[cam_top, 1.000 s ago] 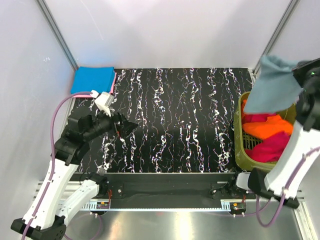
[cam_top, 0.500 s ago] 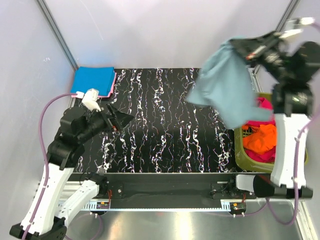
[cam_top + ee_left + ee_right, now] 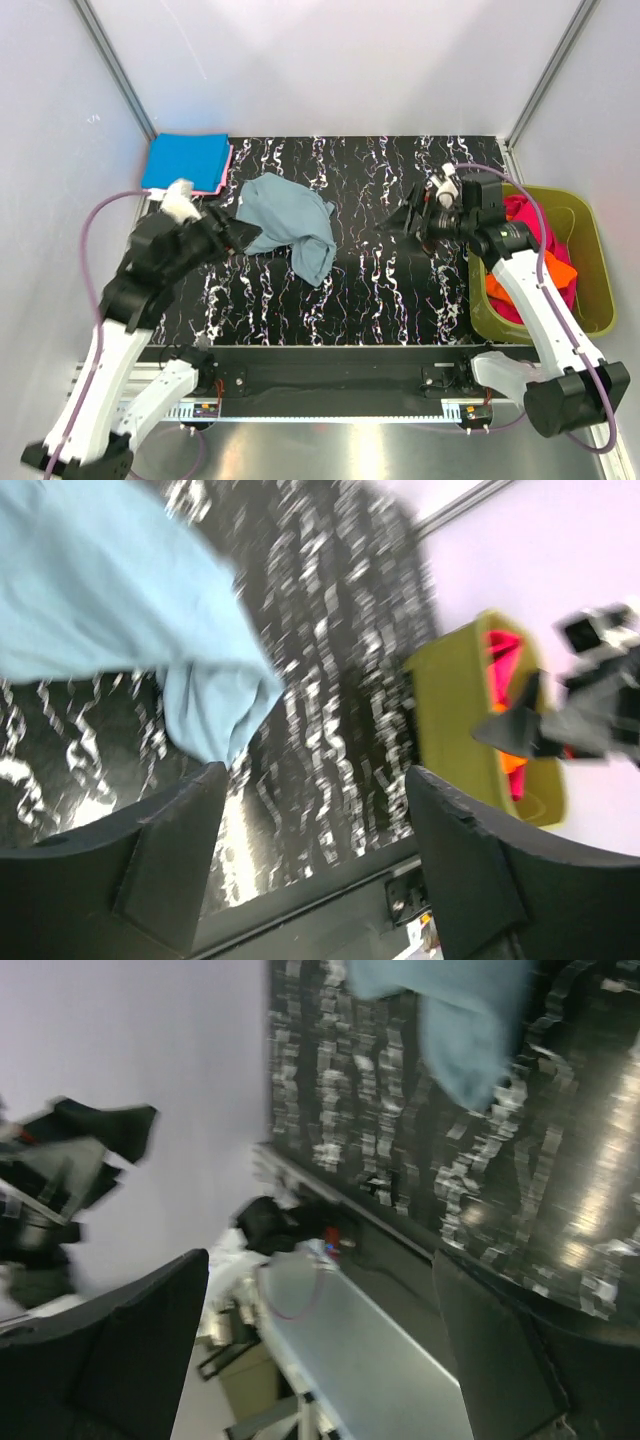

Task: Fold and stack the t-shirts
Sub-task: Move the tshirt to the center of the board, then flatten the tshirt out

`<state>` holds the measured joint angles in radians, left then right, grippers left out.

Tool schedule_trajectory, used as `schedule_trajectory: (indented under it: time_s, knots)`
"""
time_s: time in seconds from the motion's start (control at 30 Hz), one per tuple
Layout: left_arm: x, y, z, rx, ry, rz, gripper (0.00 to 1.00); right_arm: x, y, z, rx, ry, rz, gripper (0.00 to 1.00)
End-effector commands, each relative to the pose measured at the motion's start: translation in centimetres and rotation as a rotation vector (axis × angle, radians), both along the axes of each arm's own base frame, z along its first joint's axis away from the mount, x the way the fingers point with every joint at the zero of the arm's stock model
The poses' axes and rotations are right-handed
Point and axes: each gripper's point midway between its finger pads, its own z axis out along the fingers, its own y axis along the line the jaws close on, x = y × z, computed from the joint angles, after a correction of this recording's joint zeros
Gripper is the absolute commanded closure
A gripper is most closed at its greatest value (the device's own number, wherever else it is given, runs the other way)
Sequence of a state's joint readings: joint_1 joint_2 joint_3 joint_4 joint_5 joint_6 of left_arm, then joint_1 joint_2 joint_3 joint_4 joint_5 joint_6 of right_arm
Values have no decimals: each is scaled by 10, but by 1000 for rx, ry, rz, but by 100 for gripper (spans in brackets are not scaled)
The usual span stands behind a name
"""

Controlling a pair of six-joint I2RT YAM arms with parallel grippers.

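Top external: grey-blue t-shirt (image 3: 290, 222) had landed crumpled on table (image 3: 400, 300).
Right gripper (image 3: 405, 213): fingers spread, emptied.
Left gripper (image 3: 243, 232): spread, empty.
Next: flattening, we judged.

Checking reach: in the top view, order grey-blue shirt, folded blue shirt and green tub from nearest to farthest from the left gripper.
1. grey-blue shirt, beside the left gripper
2. folded blue shirt, far-left corner
3. green tub, right edge

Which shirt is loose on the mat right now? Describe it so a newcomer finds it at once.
Start from the black white-veined mat. Left of its centre lies a crumpled dusty grey-blue t-shirt. Unlike the folded bright blue shirt in the far-left corner, it is unfolded and paler.
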<state>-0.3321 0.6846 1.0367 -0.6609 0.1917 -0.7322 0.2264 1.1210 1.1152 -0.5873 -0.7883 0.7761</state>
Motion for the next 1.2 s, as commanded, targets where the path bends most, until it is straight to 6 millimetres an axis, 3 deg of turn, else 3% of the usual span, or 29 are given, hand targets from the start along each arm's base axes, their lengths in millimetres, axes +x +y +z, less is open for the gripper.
schedule_trajectory:
  time_s: [0.0, 0.13, 0.2, 0.23, 0.3, 0.33, 0.37, 0.4, 0.43, 0.47, 0.5, 0.53, 0.63, 0.7, 0.8, 0.83, 1.17]
  knots:
    - [23, -10, -61, 66, 207, -14, 26, -5, -35, -61, -294, -26, -46, 0]
    - [48, -7, -122, 180, 373, 31, 28, 17, -30, -104, -325, 60, -56, 0]
    - [66, -3, -130, 236, 348, 37, 29, 35, -23, -113, -346, 53, -58, 3]
    - [78, 5, -142, 276, 371, 75, 29, 43, -16, -131, -374, 90, -32, 8]
    - [97, 16, -147, 304, 364, 103, 30, 70, -5, -129, -393, 36, -16, 20]
    - [109, 32, -162, 304, 410, 146, 31, 82, -1, -150, -423, 81, 0, 23]
    - [119, 40, -166, 288, 404, 166, 32, 104, 4, -139, -422, 41, -12, 28]
    - [127, 47, -170, 276, 406, 177, 32, 119, 6, -142, -436, 32, -21, 32]
    - [135, 55, -176, 227, 416, 172, 32, 132, 10, -164, -454, 73, -17, 37]
    - [152, 56, -183, 196, 398, 159, 31, 154, 16, -151, -439, 33, -30, 45]
    - [160, 57, -187, 171, 398, 144, 30, 165, 20, -154, -437, 38, -34, 49]
    - [167, 61, -190, 143, 406, 136, 29, 185, 26, -160, -433, 39, -40, 49]
    - [188, 56, -211, 130, 451, 102, 26, 217, 37, -174, -421, 55, -56, 43]
    - [204, 65, -224, 122, 485, 124, 27, 227, 47, -183, -388, 84, -44, 41]
    - [211, 73, -233, 101, 517, 157, 30, 245, 58, -202, -356, 135, -50, 39]
    - [213, 75, -240, 99, 533, 158, 30, 246, 61, -218, -361, 163, -48, 39]
    - [199, 82, -279, 109, 644, 198, 31, 260, 92, -250, -339, 185, -34, 38]
